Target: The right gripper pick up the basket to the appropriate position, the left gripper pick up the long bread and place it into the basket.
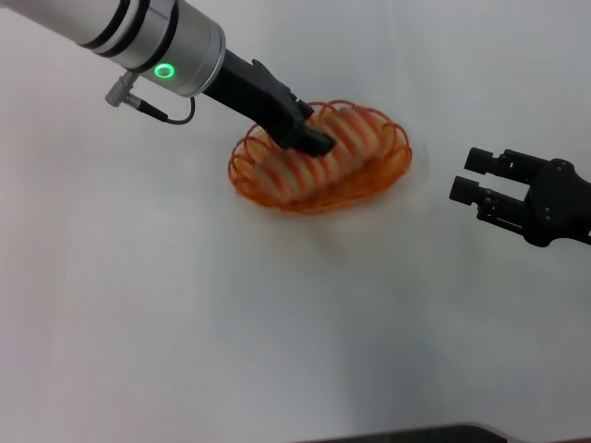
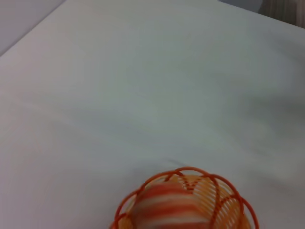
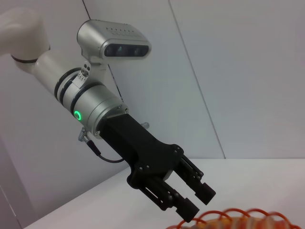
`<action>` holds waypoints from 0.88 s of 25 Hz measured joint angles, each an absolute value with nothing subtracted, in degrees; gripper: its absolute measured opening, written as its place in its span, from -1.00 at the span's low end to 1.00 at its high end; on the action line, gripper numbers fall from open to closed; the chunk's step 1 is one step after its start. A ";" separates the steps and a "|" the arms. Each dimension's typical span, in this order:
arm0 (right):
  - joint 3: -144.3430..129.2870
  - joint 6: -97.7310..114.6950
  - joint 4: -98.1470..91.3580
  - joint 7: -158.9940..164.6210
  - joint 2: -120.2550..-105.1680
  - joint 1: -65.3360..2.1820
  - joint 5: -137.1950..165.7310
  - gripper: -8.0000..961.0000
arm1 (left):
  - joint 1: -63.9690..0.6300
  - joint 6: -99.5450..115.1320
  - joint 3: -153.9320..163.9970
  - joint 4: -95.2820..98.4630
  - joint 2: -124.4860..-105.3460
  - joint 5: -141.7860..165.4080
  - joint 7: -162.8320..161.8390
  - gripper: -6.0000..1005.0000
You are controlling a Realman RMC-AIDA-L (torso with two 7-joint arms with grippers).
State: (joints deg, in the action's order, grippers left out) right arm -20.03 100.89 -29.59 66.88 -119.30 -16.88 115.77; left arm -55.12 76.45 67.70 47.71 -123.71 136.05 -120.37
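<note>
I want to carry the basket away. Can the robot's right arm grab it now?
Probably yes: the right gripper is open, facing the basket across bare table. The left gripper sits over the long bread, not that side.

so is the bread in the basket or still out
In. The long bread lies inside the basket, wire rim all around it; the left gripper hovers above with jaws apart.

Long bread [image 1: 325, 148] in basket [image 1: 392, 171]; right claw [image 1: 473, 187] beside it

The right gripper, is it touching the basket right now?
Apart. The head view shows bare white table between the right gripper and the rim of the basket, which holds the long bread.
</note>
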 joint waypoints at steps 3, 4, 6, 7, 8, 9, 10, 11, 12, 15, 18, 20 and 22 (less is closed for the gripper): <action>-20.04 100.89 -29.59 66.88 -119.32 -16.94 115.66 0.22 | -54.77 76.72 66.66 47.91 -123.75 135.84 -120.39 -0.02; -20.03 100.89 -29.59 66.88 -119.33 -16.99 115.62 0.22 | -54.48 76.84 65.92 48.09 -123.76 135.63 -120.31 0.07; -20.04 100.89 -29.58 66.88 -119.34 -17.13 115.55 0.22 | -52.98 77.05 63.92 49.14 -123.76 134.00 -119.60 0.21; -20.04 100.89 -29.56 66.89 -119.34 -17.18 115.53 0.22 | -51.77 77.08 62.55 49.86 -123.73 132.23 -118.79 0.27; -20.04 100.89 -29.53 66.91 -119.34 -17.24 115.53 0.22 | -51.12 77.16 61.82 50.16 -123.72 131.17 -118.25 0.32; -20.04 100.89 -29.53 66.91 -119.33 -17.34 115.53 0.22 | -49.62 77.26 60.16 50.65 -123.69 128.26 -116.54 0.37; -20.04 100.89 -29.52 66.92 -119.31 -17.41 115.54 0.22 | -47.85 77.68 58.39 50.69 -123.61 125.22 -114.10 0.42; -20.04 100.89 -29.53 66.92 -119.28 -17.48 115.54 0.22 | -44.85 78.88 55.66 50.12 -123.32 120.94 -110.53 0.47; -20.04 100.89 -29.52 66.93 -119.27 -17.52 115.53 0.22 | -44.85 78.88 55.66 50.12 -123.32 120.94 -110.53 0.47; -20.04 100.80 -29.52 66.91 -119.27 -17.69 115.52 0.22 | -39.90 81.73 50.06 48.13 -122.67 116.19 -106.05 0.45; -20.04 100.40 -29.52 66.89 -119.26 -18.07 115.52 0.22 | -33.67 85.15 42.58 45.29 -121.90 112.91 -100.39 0.45; -20.05 100.04 -29.52 66.89 -119.27 -18.43 115.52 0.22 | -30.89 88.18 38.30 42.80 -121.14 111.93 -96.36 0.45; -20.06 99.71 -29.53 66.88 -119.31 -18.80 115.52 0.22 | -28.51 91.92 33.75 40.16 -120.47 111.86 -91.29 0.45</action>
State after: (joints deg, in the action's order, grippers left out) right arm -20.06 99.71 -29.53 66.88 -119.31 -18.80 115.52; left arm -28.51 91.92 33.75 40.16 -120.47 111.86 -91.29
